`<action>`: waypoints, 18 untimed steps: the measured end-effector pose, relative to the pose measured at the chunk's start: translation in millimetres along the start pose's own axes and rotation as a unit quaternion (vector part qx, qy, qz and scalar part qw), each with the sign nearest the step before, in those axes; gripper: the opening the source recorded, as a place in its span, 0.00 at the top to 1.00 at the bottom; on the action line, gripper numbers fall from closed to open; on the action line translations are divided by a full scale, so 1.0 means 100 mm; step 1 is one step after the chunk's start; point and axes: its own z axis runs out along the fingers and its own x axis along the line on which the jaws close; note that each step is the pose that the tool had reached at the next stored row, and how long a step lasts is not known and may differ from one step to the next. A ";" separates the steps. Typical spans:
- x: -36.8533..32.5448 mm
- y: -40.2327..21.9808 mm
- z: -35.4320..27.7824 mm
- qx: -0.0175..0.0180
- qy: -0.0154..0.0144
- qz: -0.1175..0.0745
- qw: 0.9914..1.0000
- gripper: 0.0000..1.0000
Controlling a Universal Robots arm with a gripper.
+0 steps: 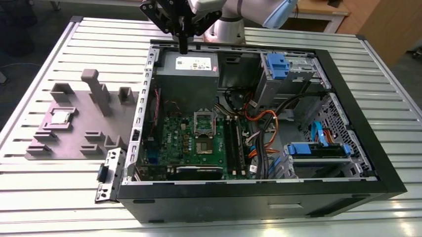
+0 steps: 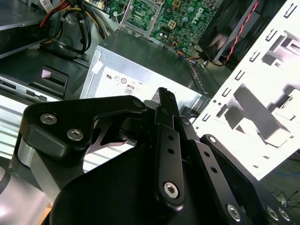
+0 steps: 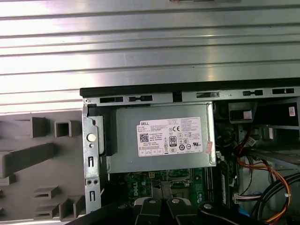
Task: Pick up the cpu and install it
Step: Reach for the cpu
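Currently a slatted metal table (image 1: pixel 53 197) is seen carrying an open computer case (image 1: pixel 264 205). A grey fixture plate (image 1: pixel 66 143) is laid just beside it on the exterior view's left. Above the case's power supply (image 1: pixel 188 81) the gripper (image 1: pixel 183 49) is poised, fingers pressed together, nothing grasped. The cpu (image 1: pixel 61 117) is seated on the fixture plate, well apart from the gripper.

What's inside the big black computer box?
A green motherboard, a grey power supply, orange and black cables and blue drive brackets. What lies beneath the power supply is covered.
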 end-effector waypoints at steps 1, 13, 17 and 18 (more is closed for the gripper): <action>0.012 -0.001 -0.001 0.000 0.000 0.000 1.000 0.89; 0.058 -0.005 0.001 0.000 0.000 0.000 1.000 0.89; 0.070 -0.006 0.001 0.000 0.000 0.000 1.000 0.89; 0.074 -0.006 0.001 0.000 0.000 0.000 1.000 0.89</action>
